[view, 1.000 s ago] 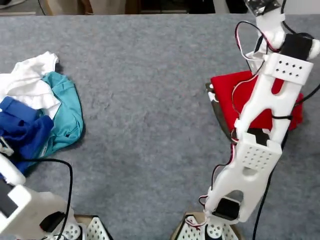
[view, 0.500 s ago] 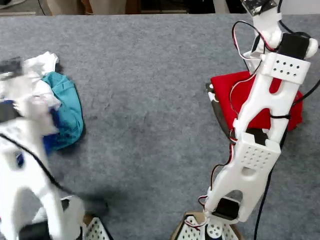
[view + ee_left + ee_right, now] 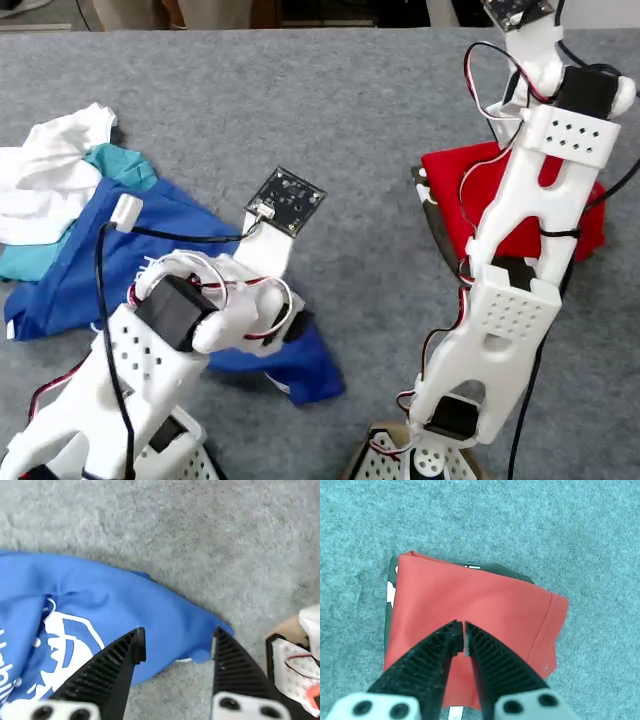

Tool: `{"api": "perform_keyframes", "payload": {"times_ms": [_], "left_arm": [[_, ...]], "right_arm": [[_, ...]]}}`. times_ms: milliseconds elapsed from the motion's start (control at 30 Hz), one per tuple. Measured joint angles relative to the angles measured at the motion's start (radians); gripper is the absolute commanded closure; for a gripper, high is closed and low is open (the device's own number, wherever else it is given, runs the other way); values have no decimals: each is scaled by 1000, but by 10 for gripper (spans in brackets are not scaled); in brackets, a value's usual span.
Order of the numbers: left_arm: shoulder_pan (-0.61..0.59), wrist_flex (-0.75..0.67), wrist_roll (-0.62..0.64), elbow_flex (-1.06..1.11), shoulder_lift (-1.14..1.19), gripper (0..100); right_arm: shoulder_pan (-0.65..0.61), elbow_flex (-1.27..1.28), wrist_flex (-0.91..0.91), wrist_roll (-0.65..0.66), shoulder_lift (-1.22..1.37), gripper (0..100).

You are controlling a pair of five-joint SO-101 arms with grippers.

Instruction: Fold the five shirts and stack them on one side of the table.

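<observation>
A blue shirt (image 3: 150,260) with white print lies stretched from the pile at the left toward the table's front middle. My left gripper (image 3: 178,634) hovers open over the blue shirt's (image 3: 100,625) corner with nothing between its fingers. White (image 3: 50,170) and teal (image 3: 110,165) shirts lie crumpled at the left edge. On the right, a folded red shirt (image 3: 480,200) rests on a folded dark one (image 3: 430,215). My right gripper (image 3: 463,626) is shut and empty above the red shirt (image 3: 470,600).
Grey felt (image 3: 330,120) covers the table. The right arm (image 3: 520,260) stretches from its base (image 3: 415,460) at the front edge over the red stack. Part of an arm base (image 3: 295,655) shows beside the blue shirt's corner.
The left arm swung from the front left corner over the pile to the front middle. The blue shirt came out of the pile and now lies stretched toward the centre. The right arm kept still.
</observation>
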Motion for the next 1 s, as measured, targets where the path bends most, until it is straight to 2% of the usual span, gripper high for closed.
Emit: {"api": "perform_keyframes", "payload": {"times_ms": [100, 167, 267, 400, 500, 600, 767, 900, 1000], "left_arm": [[-64, 92, 6, -150, 0, 764], [-169, 132, 9, -282, 5, 764], [-423, 109, 9, -394, 20, 764], [-804, -52, 3, -353, 127, 765], [-980, -152, 3, -293, 267, 765], [-1030, -184, 44, -290, 404, 765], [-1074, -199, 233, -347, 594, 766], [-1079, -199, 390, -439, 723, 825], [-1069, -199, 457, -517, 809, 863]], "right_arm": [[-32, 8, 0, 0, 0, 717], [-68, 29, 0, 0, 0, 716], [-149, 69, 0, 0, 0, 770], [-299, 149, 0, 0, 0, 890], [-425, 222, 0, 0, 0, 975], [-519, 302, -32, 0, 0, 992], [-528, 470, -203, -80, 0, 992], [-529, 634, -404, -172, 0, 992], [-525, 798, -608, -226, 0, 992]]}}
